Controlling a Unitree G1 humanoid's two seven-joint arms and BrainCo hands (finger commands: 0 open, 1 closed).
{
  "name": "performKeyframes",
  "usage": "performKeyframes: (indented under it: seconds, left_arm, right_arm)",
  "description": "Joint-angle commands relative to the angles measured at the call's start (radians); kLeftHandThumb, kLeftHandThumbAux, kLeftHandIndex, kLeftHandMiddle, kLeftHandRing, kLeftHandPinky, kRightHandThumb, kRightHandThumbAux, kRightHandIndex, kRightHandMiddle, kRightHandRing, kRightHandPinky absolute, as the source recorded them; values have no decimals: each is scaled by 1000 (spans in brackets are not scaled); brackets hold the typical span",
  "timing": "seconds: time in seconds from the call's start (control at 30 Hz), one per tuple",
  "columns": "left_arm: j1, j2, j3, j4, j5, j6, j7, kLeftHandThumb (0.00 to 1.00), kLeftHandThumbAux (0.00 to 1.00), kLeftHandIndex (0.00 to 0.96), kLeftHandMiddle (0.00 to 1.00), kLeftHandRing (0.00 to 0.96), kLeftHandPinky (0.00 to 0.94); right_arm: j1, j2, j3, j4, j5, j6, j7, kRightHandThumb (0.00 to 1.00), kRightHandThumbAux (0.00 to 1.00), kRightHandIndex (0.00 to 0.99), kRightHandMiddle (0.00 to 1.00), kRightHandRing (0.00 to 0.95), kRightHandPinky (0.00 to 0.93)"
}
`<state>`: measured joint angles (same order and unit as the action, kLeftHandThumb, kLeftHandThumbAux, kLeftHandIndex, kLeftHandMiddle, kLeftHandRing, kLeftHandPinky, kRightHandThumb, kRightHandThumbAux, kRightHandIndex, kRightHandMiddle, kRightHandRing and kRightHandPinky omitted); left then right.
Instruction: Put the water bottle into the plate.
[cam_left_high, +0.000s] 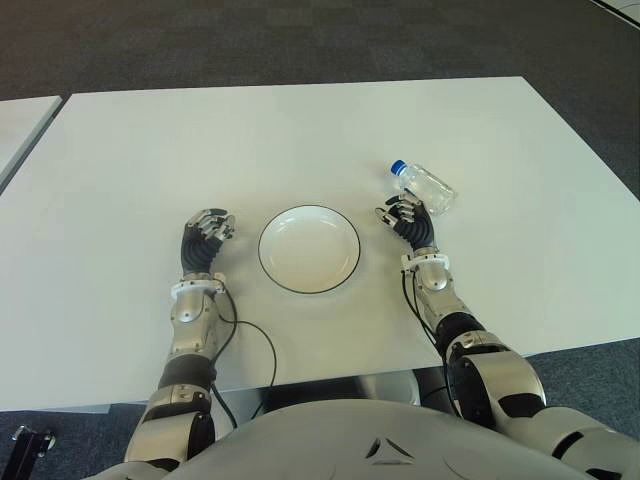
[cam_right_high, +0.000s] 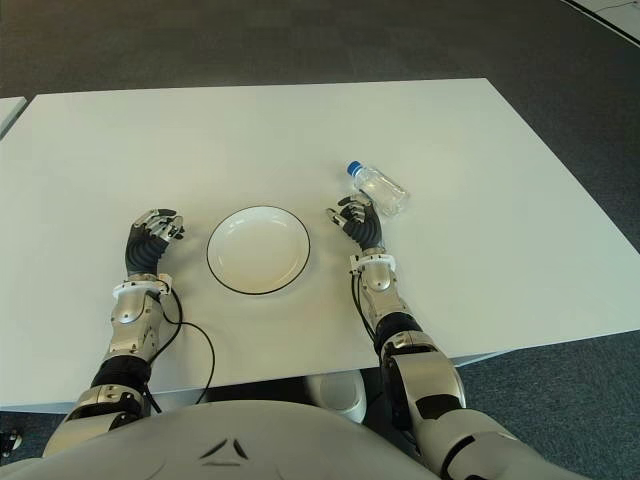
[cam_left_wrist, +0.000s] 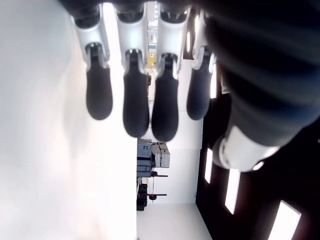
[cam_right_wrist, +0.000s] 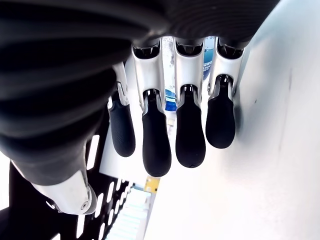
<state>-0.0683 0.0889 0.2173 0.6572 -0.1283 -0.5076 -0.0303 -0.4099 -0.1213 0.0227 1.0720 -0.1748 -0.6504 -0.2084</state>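
A clear water bottle (cam_left_high: 427, 186) with a blue cap (cam_left_high: 397, 167) lies on its side on the white table (cam_left_high: 300, 140), to the right of the plate. The white plate (cam_left_high: 310, 250) with a dark rim sits between my two hands and holds nothing. My right hand (cam_left_high: 405, 218) is just on the near side of the bottle, fingers relaxed and holding nothing; I cannot tell whether the fingertips touch it. In the right wrist view the fingers (cam_right_wrist: 190, 135) hang loose, with the bottle's label showing behind them. My left hand (cam_left_high: 208, 232) shows to the left of the plate, holding nothing.
A black cable (cam_left_high: 255, 350) loops on the table near my left forearm. The corner of a second white table (cam_left_high: 20, 125) stands at the far left. Dark carpet (cam_left_high: 300, 40) lies beyond the table's far edge.
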Motion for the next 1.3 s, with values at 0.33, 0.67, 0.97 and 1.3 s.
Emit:
performKeyframes:
  seconds: [0.33,0.67,0.97,1.3]
  left_arm:
    - [26,-16,-5,17,7,50,12,710,711,434,590,554,536]
    - [24,-20,-2,14,5,53,11,710,711,435,597,568,555]
    - [24,-23,2,15,-4,53,6,711,710,435,597,570,558]
    - [24,-15,-5,26,5,21,-8,710,710,435,598,569,549]
  right_arm:
    - [73,-31,84,-206,-189,55,-166,707,727,434,679,696,713]
    - [11,-92,150,-325,-417,156,-401,695,730,425,621,632,622]
    - [-24,-135,164,-417,-433,222,-362,338,699,202,230,225,224]
    - [-166,-172,179,-302,-461,170,-457,265,520,18,29,35,61]
